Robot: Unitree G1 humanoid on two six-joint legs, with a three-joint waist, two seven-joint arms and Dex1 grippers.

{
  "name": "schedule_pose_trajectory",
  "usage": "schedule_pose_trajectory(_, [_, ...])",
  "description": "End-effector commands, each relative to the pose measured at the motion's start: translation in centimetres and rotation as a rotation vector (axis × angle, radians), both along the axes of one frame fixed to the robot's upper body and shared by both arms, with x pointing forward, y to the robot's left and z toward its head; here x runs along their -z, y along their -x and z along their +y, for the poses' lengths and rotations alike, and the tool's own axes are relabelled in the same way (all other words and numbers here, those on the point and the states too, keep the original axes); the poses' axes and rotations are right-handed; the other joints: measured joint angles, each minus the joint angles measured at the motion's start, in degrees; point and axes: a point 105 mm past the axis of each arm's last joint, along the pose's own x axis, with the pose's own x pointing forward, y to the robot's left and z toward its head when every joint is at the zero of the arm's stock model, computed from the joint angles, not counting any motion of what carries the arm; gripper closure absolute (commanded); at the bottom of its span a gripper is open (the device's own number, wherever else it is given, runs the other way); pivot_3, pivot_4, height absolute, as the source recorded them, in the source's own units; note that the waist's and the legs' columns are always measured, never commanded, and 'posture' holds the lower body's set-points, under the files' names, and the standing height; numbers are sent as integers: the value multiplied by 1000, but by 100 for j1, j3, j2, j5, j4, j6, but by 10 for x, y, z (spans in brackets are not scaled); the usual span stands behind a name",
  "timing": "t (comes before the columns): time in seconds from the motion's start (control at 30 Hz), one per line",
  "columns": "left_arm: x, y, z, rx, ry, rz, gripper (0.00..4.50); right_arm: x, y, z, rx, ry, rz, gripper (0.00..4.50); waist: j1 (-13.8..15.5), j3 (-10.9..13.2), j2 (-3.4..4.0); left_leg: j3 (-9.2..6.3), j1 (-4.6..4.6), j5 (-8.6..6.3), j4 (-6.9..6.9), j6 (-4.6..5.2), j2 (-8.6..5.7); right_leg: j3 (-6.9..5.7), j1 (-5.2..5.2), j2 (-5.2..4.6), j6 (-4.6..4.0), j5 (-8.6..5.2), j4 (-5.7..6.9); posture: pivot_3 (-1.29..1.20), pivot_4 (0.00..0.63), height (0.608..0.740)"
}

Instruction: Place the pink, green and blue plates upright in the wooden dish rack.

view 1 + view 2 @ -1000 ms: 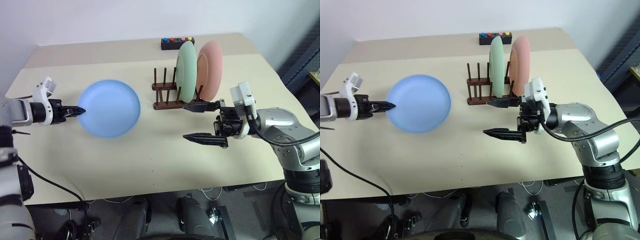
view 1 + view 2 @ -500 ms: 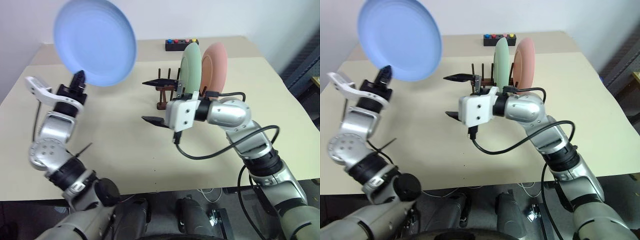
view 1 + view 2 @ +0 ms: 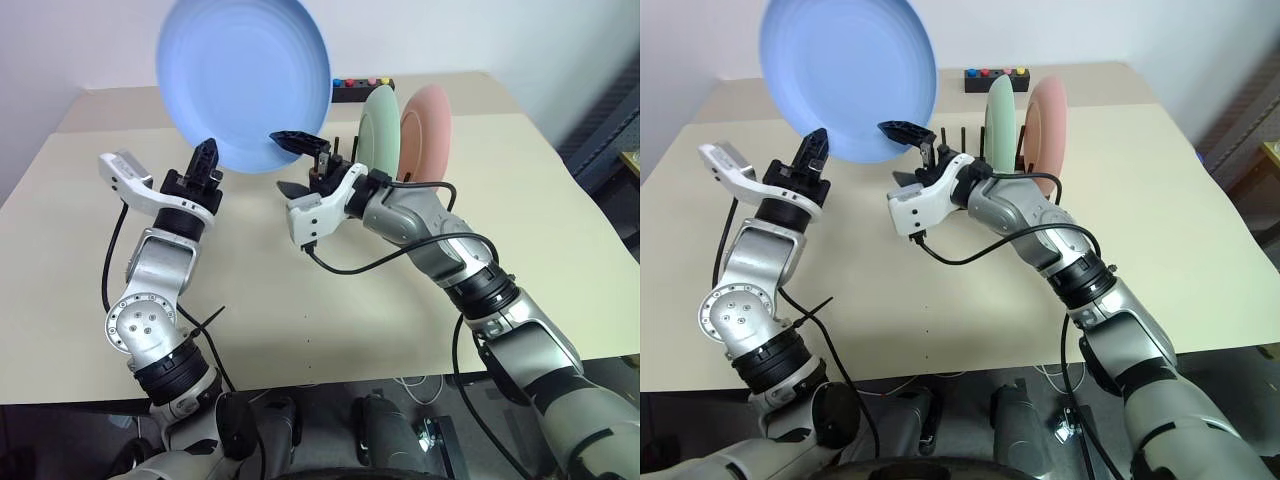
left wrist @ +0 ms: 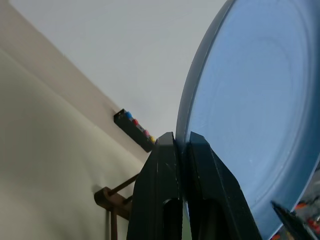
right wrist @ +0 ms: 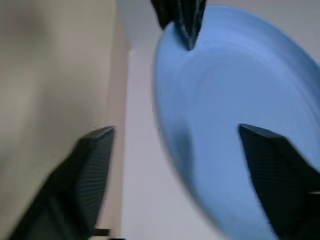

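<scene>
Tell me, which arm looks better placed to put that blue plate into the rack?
Probably the right: its open gripper straddles the blue plate's rim, beside the wooden dish rack. The left gripper merely holds it.

My left gripper has one plate up over the table, rack off to its right.
</scene>
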Motion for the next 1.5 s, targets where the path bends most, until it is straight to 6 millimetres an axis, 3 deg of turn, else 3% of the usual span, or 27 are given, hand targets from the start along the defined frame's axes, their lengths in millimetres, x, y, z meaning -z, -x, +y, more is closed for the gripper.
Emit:
schedule_pose_trajectory(0.03, [-16,7,-7,8,-27,-69,4500,-12,0,3,-6,-24,-50,2233,-8,0,0,0,0,0,0,0,0,0,0,0,0,0,0,0,150,740])
schedule_pose_trajectory(0.17, [-11,5,-17,69,-11,-48,4500,-13,-1,2,1,-36,-56,4280,-8,0,0,1,1,0,-2,0,0,0,0,1,0,0,-1,0,150,740])
schedule_pose_trajectory(0.2, [-10,5,-20,95,8,-45,4500,-14,-2,1,5,-41,-57,4455,-11,0,1,0,1,0,-2,0,0,0,0,1,0,0,-1,0,150,740])
schedule_pose_trajectory(0.3, [-15,7,-21,122,5,-77,3516,-15,-5,-3,20,-44,-65,4500,-8,0,1,1,2,0,-3,0,1,0,0,1,0,0,-2,0,150,740])
schedule_pose_trajectory(0.43, [-23,10,-18,135,-83,-122,1475,-19,-8,-7,42,-53,-87,4500,-19,0,1,1,2,1,-4,-1,1,1,0,2,0,0,-2,0,150,740])
schedule_pose_trajectory(0.53, [-32,25,-8,226,-121,-202,54,-27,-11,-15,72,-85,-115,4500,-25,0,2,1,3,2,-11,-4,2,2,-3,3,-1,0,-2,0,150,740])
schedule_pose_trajectory(0.73, [-32,77,22,435,-377,-365,54,-58,-9,-28,87,-208,-187,4500,-71,2,7,5,3,4,-29,-6,7,8,-15,5,-4,-2,-3,0,150,740])
schedule_pose_trajectory(0.83, [-18,79,46,400,-530,-344,54,-77,-3,-33,37,-333,-162,4500,-49,3,9,5,3,4,-29,-6,8,8,-11,7,-4,-2,-10,0,150,740])
schedule_pose_trajectory(0.97, [6,73,66,390,-775,-287,54,-114,18,-40,-178,-601,35,4500,-25,8,16,-1,7,5,-31,-8,8,2,0,7,-10,0,-16,0,150,740])
schedule_pose_trajectory(1.03, [7,66,69,348,-896,-302,54,-142,22,-54,-308,-828,211,4500,-10,9,18,-8,7,4,-30,-6,8,-5,8,5,-10,0,-24,0,150,740])
schedule_pose_trajectory(1.17, [0,61,67,328,-952,-370,54,-164,29,-69,-586,-1045,599,4500,-10,9,18,-19,7,3,-30,-6,9,-11,11,-4,-11,2,-28,0,150,740])
schedule_pose_trajectory(1.3, [-5,64,60,349,-939,-445,54,-158,37,-73,-869,-1181,1075,4500,-41,14,35,-18,10,1,-40,-2,11,-8,8,-7,-11,2,-27,0,150,740])
schedule_pose_trajectory(1.5, [-10,66,65,339,-950,-479,54,-124,24,-76,-913,-1335,1412,4500,-60,20,46,-11,8,-1,-47,2,15,-1,-3,-7,-12,2,-22,0,150,740])
